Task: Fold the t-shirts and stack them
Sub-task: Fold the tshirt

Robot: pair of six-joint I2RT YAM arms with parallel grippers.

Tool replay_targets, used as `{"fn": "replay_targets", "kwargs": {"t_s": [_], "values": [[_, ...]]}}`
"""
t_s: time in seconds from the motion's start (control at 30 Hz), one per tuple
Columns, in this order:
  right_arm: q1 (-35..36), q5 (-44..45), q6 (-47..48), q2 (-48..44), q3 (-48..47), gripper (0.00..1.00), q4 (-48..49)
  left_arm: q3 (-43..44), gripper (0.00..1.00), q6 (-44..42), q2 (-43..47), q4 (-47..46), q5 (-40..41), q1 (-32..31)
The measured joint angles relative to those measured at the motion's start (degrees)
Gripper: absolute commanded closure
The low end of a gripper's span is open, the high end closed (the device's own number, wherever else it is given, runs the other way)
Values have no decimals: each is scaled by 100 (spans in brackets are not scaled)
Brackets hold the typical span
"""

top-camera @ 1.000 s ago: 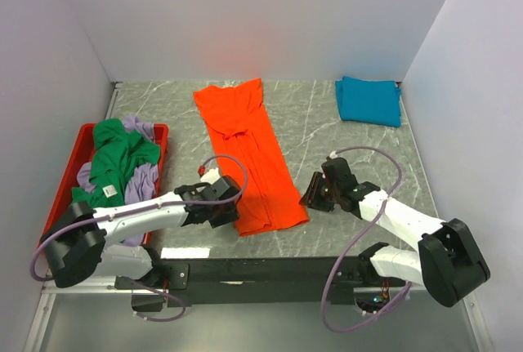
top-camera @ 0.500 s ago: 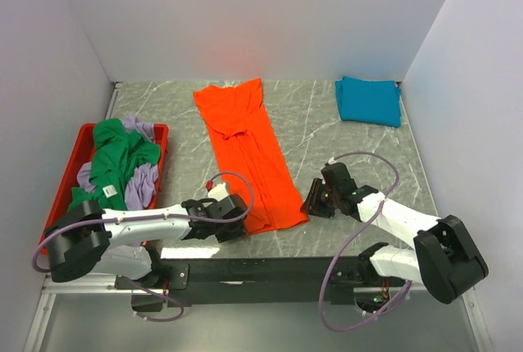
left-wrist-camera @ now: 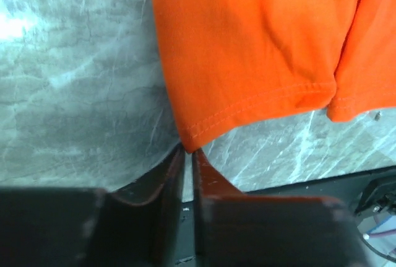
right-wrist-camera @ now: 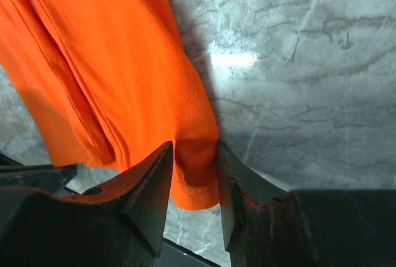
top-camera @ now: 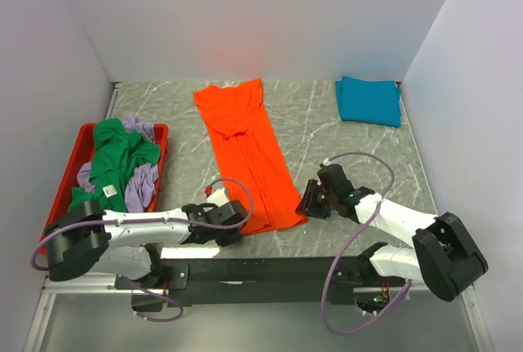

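Backdrop: plain white walls close in a grey marbled surface (top-camera: 343, 148).
Orange t-shirt (top-camera: 245, 144): lies mid-surface as a long narrow strip with its sides folded in, collar end far and hem end at the near edge.
Other shirts: a teal t-shirt (top-camera: 369, 100) sits folded in the far right corner. A green t-shirt (top-camera: 118, 156) and a lavender t-shirt (top-camera: 144, 186) lie crumpled in the red tray (top-camera: 69, 174) on the left.
Step in hand: judged to be taking both hem corners, ready to carry the hem toward the collar for a crosswise fold.
Left gripper (left-wrist-camera: 189, 150): jaws drawn almost together on the very tip of the hem's left corner. The bite looks thin, with little cloth between them.
Right gripper (right-wrist-camera: 193, 147): jaws part open, straddling the thick folded right corner, which fills the gap from side to side.
Doing it well: the left corner probably needs a deeper hold before any lift. Both corners should rise together and level, then travel straight along the strip so the side folds stay tucked and the hem lands square.
Arm pose: both forearms stretch low from their bases toward the middle, wrists close to the surface, meeting the hem from opposite sides.
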State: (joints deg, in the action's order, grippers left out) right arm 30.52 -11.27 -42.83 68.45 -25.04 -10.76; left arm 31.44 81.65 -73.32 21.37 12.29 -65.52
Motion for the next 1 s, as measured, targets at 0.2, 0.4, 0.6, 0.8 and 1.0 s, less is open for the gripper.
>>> {"fn": "replay_targets", "kwargs": {"t_s": [0.2,0.4,0.6,0.8,1.0], "values": [[4,-2,-35,4,2,58,9,-177,59,-17,428,153,-85,-109],[9,-7,-61,4,24,58,61,-247,51,122,1156,614,61,-116],[9,-33,-81,7,46,58,116,-317,51,365,1296,654,365,-7],[9,-50,-96,-2,76,58,179,-452,49,417,890,302,426,321],[9,-59,-103,-57,146,57,267,-527,53,420,702,-369,398,470]]}}
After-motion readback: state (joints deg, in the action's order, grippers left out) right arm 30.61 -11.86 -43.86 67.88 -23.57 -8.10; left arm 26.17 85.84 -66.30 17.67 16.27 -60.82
